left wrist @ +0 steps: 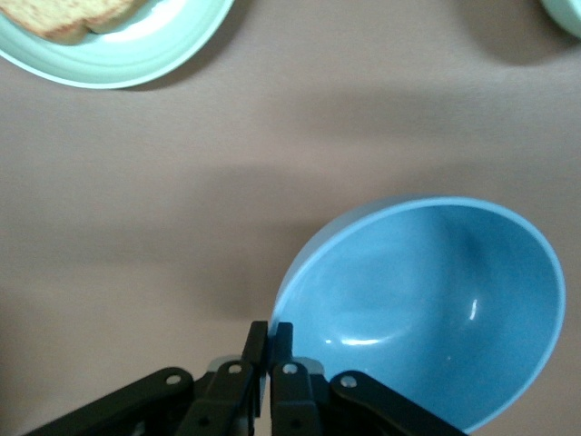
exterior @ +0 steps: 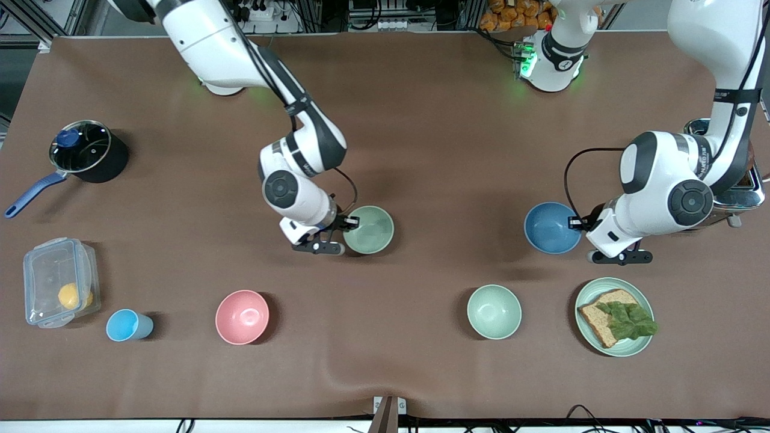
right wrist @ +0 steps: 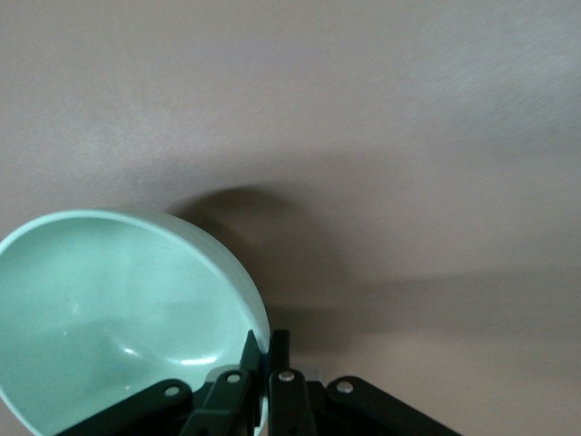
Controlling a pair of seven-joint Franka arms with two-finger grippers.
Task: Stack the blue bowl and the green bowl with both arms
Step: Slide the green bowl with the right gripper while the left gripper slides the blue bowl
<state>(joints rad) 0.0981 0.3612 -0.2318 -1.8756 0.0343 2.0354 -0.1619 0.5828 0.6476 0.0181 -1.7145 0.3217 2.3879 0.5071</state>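
The blue bowl is toward the left arm's end of the table. My left gripper is shut on its rim, one finger inside and one outside, as the left wrist view shows with the gripper on the bowl. The sage-green bowl is near the table's middle. My right gripper is shut on its rim, also seen in the right wrist view with the gripper on the bowl. Both bowls cast offset shadows and seem raised slightly off the table.
A paler mint bowl and a green plate with bread lie nearer the front camera. A pink bowl, a light-blue cup, a plastic box and a pot are toward the right arm's end. A toaster stands by the left arm.
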